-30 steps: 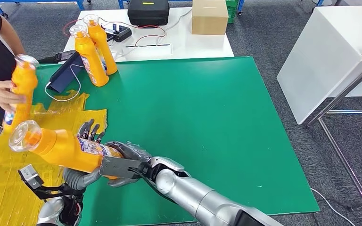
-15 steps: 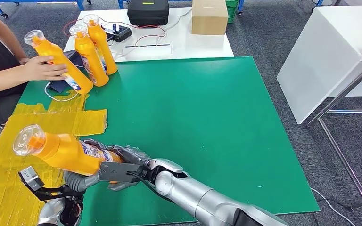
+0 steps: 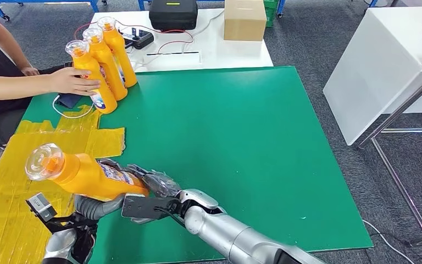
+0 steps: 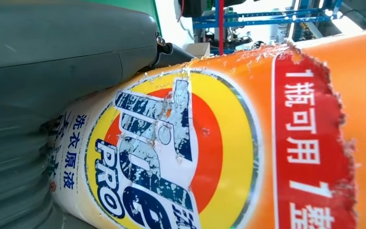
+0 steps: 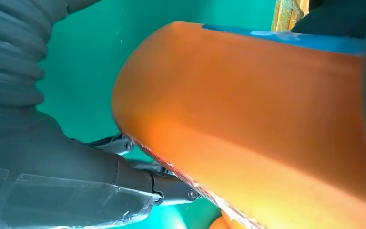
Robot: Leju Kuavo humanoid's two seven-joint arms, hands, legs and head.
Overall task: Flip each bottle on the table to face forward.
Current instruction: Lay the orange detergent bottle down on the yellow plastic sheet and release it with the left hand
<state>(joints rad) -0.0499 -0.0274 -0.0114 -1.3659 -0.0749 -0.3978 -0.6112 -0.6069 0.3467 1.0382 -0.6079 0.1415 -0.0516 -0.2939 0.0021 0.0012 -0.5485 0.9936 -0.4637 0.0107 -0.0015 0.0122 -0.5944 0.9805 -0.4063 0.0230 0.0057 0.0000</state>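
Bottle point(image 3: 82, 176) tilted, cap toward the robot, above the counter's point(image 3: 242, 137) near-left corner | left robot hand point(image 3: 96, 206) grips it from beneath | right robot hand point(image 3: 154, 187) clasps its base | a person's hand point(image 3: 71, 81) steadies another bottle point(image 3: 90, 80) beside two upright bottles point(image 3: 110, 52)

Cardboard box point(image 3: 244, 20), black case point(image 3: 172, 13)

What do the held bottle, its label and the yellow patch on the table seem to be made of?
Held bottle: glossy orange plastic, probably; smooth sheen, clear cap. Label: thin printed film, likely; edges torn, print scuffed. Yellow patch: looks like shiny wrinkled tape strips on the matte green table cover.
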